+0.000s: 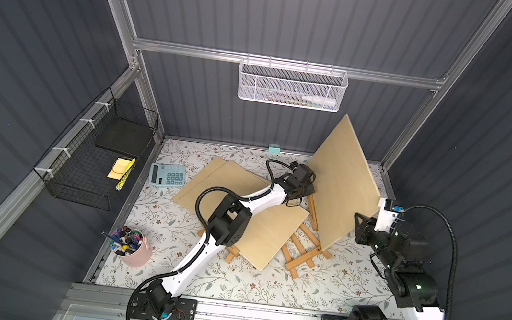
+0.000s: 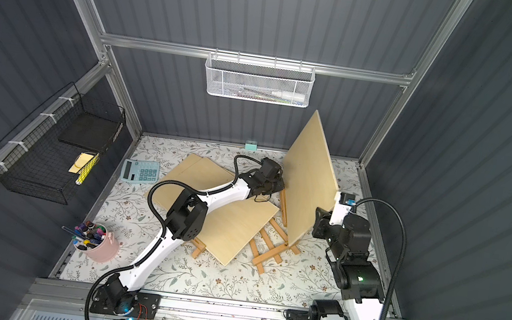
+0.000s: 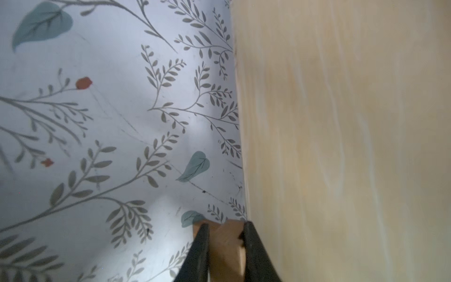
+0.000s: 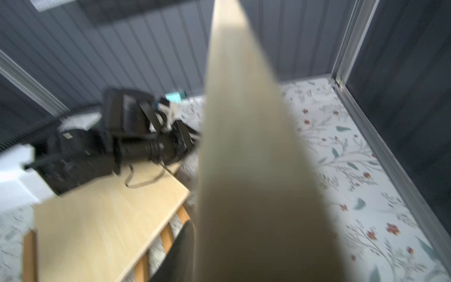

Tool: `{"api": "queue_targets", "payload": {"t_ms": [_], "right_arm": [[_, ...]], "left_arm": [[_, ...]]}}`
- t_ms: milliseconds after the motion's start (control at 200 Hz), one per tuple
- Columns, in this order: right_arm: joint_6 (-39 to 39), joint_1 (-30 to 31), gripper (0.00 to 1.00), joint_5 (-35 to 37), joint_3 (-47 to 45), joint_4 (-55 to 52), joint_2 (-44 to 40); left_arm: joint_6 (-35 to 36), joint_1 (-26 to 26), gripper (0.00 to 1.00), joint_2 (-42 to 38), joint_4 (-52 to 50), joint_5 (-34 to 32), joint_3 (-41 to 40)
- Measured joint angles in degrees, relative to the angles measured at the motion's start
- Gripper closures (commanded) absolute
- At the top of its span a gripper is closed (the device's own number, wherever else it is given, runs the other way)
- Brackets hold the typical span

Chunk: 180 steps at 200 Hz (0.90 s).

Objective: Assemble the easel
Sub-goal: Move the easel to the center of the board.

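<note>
At the right rear of the floral-print worktop (image 1: 230,283): a pale square plywood panel (image 1: 342,179) stands tilted on one edge, its lower corner by the slats of the light-brown wooden easel frame (image 1: 303,260).
The left end effector (image 3: 225,234) is clamped on the end of one frame strut (image 3: 224,251), a finger on either side, just beside the panel face. The right end effector (image 1: 375,218) sits at the panel's right edge. The right wrist view is blurred and shows only one dark finger (image 4: 180,251) beside the panel, so I cannot tell whether it grips. The frame lies partly under two flat plywood boards (image 1: 271,237).
</note>
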Motion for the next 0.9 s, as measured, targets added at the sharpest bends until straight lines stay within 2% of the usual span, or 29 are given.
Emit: {"api": "queue_targets", "payload": {"t_ms": [130, 240, 400, 480, 570, 750, 900], "right_arm": [[1.2, 0.1, 0.37, 3.8, 0.0, -1.3, 2.6], [1.6, 0.1, 0.30, 6.3, 0.3, -2.1, 3.9], [1.9, 0.1, 0.20, 8.8, 3.1, -4.1, 7.0], [1.7, 0.1, 0.09, 10.4, 4.9, -5.8, 8.7], [1.2, 0.1, 0.03, 12.9, 7.2, -8.2, 10.3], [1.4, 0.2, 0.01, 18.1, 10.4, -13.9, 9.9], [1.6, 0.2, 0.01, 23.9, 17.1, -18.3, 7.9]], "left_arm": [[0.1, 0.5, 1.00, -0.5, 1.8, -0.4, -1.6], [-0.4, 0.7, 1.00, -1.0, 2.7, -0.9, -2.8], [-2.5, 0.7, 1.00, -1.1, 3.9, -1.6, -3.6], [-3.3, 0.4, 1.00, -1.1, 4.0, -2.0, -3.6], [-4.2, -0.3, 1.00, -1.1, 4.0, -3.1, -3.6], [-6.2, -1.5, 1.00, -1.5, 4.8, -5.9, -4.7], [-8.0, -2.8, 1.00, -2.8, 5.1, -7.9, -6.7]]}}
